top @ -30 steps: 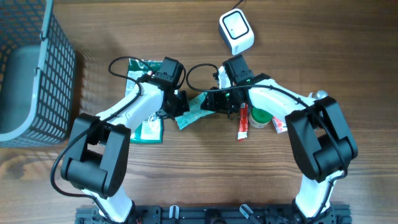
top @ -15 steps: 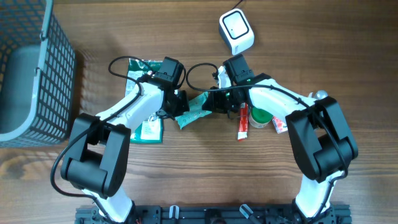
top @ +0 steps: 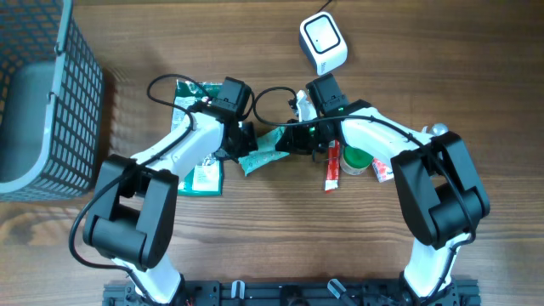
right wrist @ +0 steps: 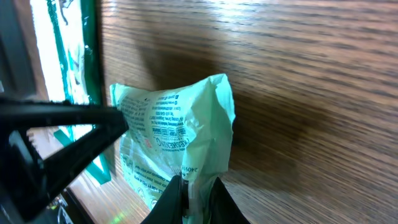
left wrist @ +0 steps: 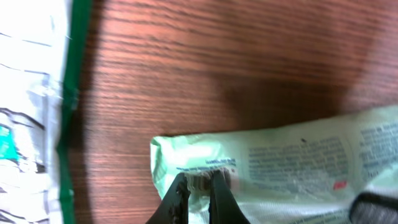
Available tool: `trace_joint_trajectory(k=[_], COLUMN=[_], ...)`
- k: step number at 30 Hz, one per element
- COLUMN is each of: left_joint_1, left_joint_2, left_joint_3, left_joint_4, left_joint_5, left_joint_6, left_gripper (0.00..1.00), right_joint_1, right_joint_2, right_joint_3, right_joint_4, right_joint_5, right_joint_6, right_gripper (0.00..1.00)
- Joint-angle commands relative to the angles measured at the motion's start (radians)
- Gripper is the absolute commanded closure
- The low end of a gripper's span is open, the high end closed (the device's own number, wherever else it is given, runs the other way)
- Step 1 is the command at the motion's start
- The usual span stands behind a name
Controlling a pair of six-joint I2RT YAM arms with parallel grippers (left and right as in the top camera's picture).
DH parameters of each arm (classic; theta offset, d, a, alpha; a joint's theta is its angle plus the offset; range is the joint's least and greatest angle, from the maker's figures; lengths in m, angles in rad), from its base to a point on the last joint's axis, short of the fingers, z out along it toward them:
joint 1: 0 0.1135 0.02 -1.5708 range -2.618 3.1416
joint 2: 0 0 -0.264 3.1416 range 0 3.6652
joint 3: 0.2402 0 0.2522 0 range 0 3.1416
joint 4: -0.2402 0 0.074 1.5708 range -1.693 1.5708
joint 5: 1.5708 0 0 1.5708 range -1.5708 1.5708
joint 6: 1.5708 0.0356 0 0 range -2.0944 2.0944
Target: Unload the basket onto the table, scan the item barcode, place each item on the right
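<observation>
Overhead: grey wire basket point(top: 51, 93) at left table edge; flat green-white packet point(top: 200, 174) right of it. Next, left hand point(top: 246, 143) pinched shut on crinkly mint-green plastic pouch point(top: 265, 153), mid-table; right hand point(top: 287, 140) clamps opposite end. Pouch print small, unreadable. Red tube point(top: 332, 166) further right; white rounded scanner point(top: 323, 42) near far edge.

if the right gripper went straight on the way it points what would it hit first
The right gripper grips the crinkled pale green plastic packet; past it, probably the table top, though depth is unclear.
</observation>
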Motion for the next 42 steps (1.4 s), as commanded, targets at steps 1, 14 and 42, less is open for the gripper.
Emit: trace_joint_trajectory(k=[1,14,42], left_joint_1=[0.066,0.192,0.192], left_joint_2=[-0.033,-0.231,-0.231], left_joint_3=[0.066,0.159,0.159], left_joint_4=[-0.026,-0.206,-0.219], left_joint_5=[-0.103,-0.216,-0.216], left_joint_6=[0.015,0.016,0.015], left_gripper=[0.96,0.0,0.0], right_joint_1=[0.004,0.004,0.004], right_joint_2=[-0.019,-0.019,-0.019], right_joint_3=[-0.011,-0.011,-0.011], right_joint_4=[0.004,-0.002,-0.029], right_joint_5=[-0.058,-0.058,-0.058], right_joint_6=[-0.061,-0.088,-0.114], right_gripper=[0.96,0.96,0.96])
